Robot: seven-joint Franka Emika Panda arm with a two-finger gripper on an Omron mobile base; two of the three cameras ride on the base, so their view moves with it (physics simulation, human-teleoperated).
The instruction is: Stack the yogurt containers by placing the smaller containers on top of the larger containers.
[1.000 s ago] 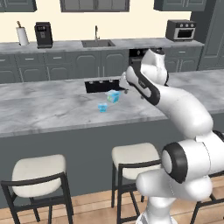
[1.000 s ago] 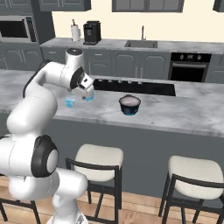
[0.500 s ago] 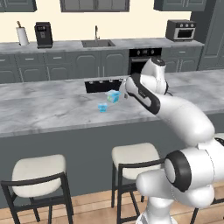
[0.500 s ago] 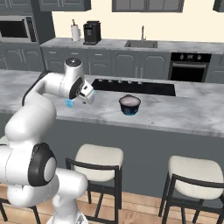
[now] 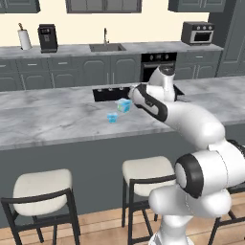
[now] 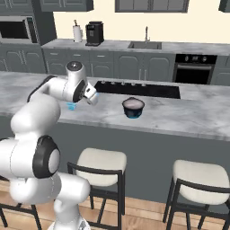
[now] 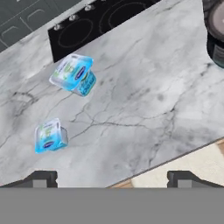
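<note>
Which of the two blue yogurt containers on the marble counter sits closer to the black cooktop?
The larger pale blue-and-white yogurt tub; it lies just off the black cooktop's corner. The tiny bright light-blue cup sits farther out, toward the counter's stool-side edge.

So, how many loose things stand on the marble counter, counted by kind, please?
Yogurt containers: 2, a small yogurt cup and a larger yogurt tub
Dark bowls: 1, the bowl
Total: 3
</note>
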